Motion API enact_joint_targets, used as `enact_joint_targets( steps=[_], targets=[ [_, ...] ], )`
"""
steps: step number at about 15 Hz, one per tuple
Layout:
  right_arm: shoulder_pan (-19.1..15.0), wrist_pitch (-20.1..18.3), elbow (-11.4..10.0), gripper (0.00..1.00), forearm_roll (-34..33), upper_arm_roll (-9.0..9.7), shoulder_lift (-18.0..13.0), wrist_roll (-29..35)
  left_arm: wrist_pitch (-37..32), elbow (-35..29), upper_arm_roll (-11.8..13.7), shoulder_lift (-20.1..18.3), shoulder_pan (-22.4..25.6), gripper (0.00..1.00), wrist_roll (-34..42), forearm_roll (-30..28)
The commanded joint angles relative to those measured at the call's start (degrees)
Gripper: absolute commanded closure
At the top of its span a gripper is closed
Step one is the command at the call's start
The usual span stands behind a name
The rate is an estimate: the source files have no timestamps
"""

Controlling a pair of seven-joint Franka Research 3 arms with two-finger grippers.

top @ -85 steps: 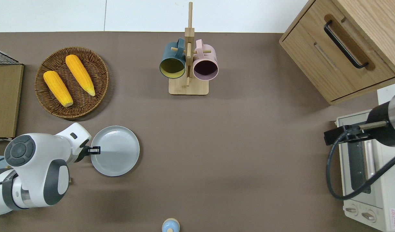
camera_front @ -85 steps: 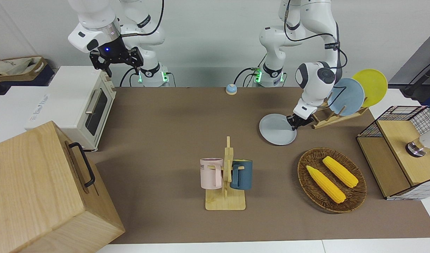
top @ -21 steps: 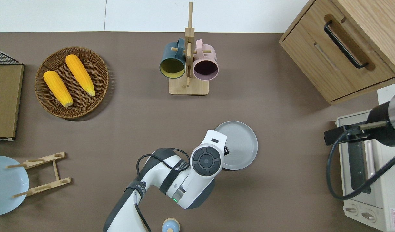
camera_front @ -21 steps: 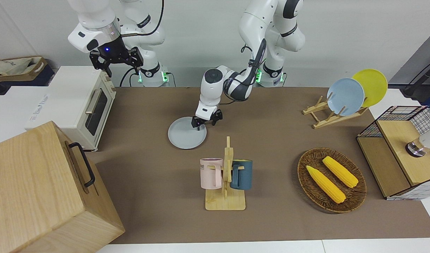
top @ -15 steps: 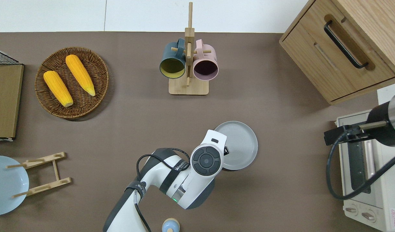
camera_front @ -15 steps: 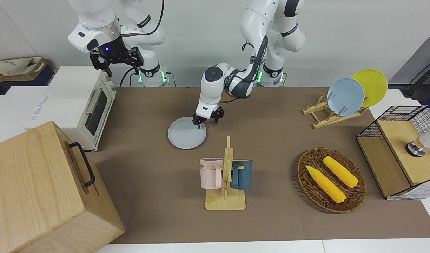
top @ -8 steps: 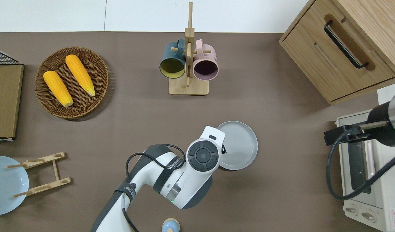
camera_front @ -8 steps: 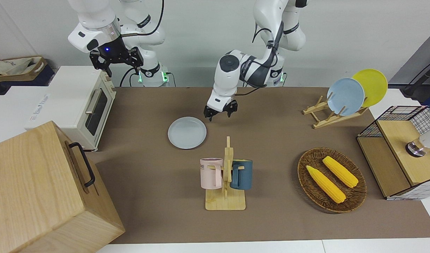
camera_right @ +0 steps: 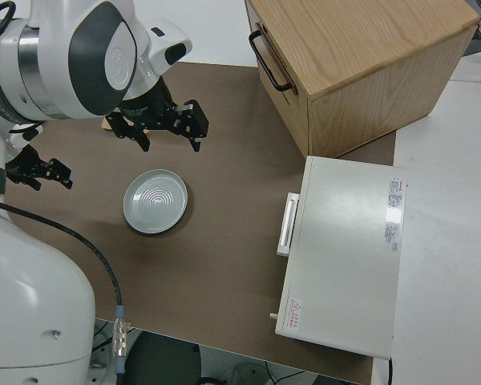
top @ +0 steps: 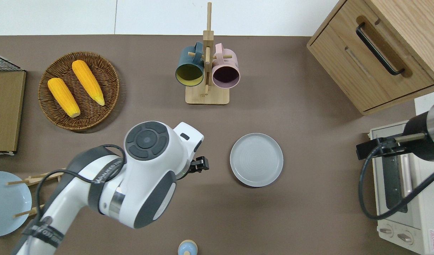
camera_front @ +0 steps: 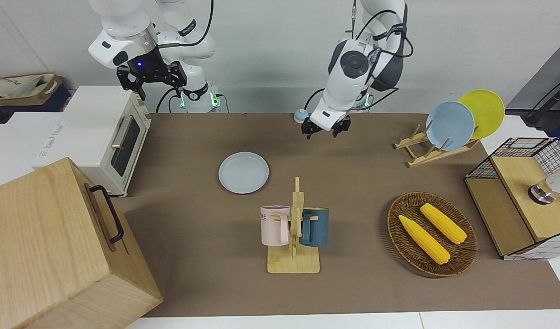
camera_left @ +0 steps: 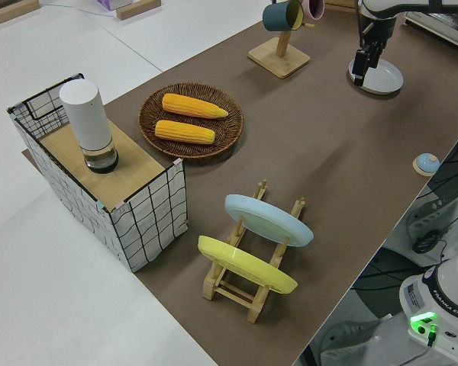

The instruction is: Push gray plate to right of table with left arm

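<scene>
Now the left pincer hangs in the upper middle of the front view, raised off the bench. Its two fingers are spread with a clear gap between them, and nothing sits in that gap or touches them. In the overhead view the left pincer shows in the middle of the frame, over bare brown bench surface, beside the gray plate and apart from it.

Gray plate lies flat on the bench, a little right of centre in the overhead frame. It is nearer to the robots than the mug rack and sits between the frame's middle and the toaster oven at the right edge. In the front view the gray plate is left of centre, untouched.

Right arm is parked; its pincer, upper left of the front view, has its fingers spread and holds nothing.

Elsewhere: wicker basket with two corn cobs at upper left of the overhead frame; wooden drawer box at upper right.
</scene>
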Motion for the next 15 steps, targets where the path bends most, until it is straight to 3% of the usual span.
enact_joint_targets(
  steps=[1,8,15],
  targets=[
    [-1.1,-0.9,0.5,0.017,0.2,0.92,-0.1,0.7,-10.1,4.3,-0.4,-1.5,5.3,0.00,8.6,-0.6],
    [-1.2,-0.9,0.5,0.017,0.2,0.92,-0.1,0.7,-18.6,11.9,-0.2,-1.7,13.0,0.00,19.6,4.5],
    [-1.1,-0.9,0.5,0.017,0.2,0.92,-0.1,0.7,-20.2,17.7,5.3,-1.7,14.9,0.00,29.1,9.3]
  ],
)
